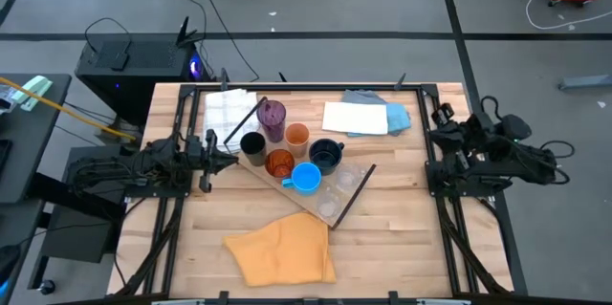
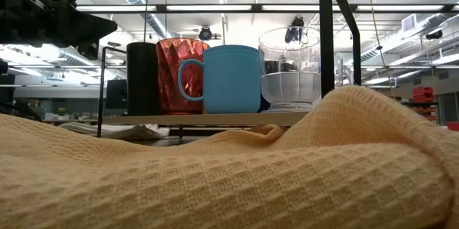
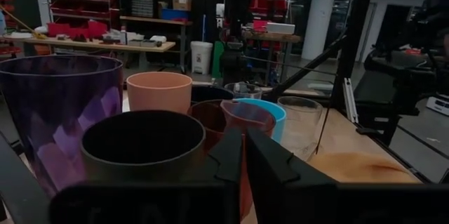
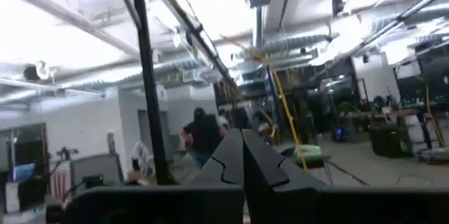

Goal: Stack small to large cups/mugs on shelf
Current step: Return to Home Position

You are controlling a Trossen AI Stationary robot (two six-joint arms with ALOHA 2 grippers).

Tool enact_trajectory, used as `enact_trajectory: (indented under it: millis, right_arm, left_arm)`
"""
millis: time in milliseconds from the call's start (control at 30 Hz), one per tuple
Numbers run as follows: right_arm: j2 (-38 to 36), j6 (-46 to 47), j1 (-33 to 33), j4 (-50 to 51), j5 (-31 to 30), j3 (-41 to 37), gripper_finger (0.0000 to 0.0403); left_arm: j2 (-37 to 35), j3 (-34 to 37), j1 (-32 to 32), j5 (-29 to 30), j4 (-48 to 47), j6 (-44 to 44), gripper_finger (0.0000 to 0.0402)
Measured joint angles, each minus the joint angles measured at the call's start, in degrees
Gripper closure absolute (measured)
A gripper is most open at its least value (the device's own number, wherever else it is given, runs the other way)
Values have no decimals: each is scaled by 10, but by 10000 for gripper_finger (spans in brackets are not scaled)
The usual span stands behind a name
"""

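Observation:
The light-wood shelf (image 1: 358,179) lies slantwise mid-table. On it stand a purple tumbler (image 1: 273,116), light orange cup (image 1: 297,135), black cup (image 1: 252,143), amber ribbed cup (image 1: 279,163), navy mug (image 1: 326,155), bright blue mug (image 1: 306,178) and clear glasses (image 1: 339,184). My left gripper (image 1: 232,155) is shut, level, just left of the black cup (image 3: 140,147). My right gripper (image 1: 434,148) is shut at the table's right edge, away from the cups; its wrist view (image 4: 243,155) shows only the room.
A yellow cloth (image 1: 282,248) lies near the front edge and fills the low view's foreground (image 2: 229,179). A white cloth (image 1: 229,109) lies at the far left, and white and blue cloths (image 1: 368,116) at the far right. Thin black rods (image 1: 354,195) stand at the shelf's ends.

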State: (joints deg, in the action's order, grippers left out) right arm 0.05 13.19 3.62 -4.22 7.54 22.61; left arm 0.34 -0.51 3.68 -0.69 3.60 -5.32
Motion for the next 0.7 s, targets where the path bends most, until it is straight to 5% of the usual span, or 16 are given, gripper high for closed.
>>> enact_trajectory:
  millis: [433, 700]
  right_arm:
    - [0, -49, 0, -18, -21, -39, 403]
    - [0, 33, 0, -298, -44, -191, 403]
  left_arm:
    - [0, 0, 0, 0, -2, 0, 365]
    - [0, 0, 0, 0, -2, 0, 379]
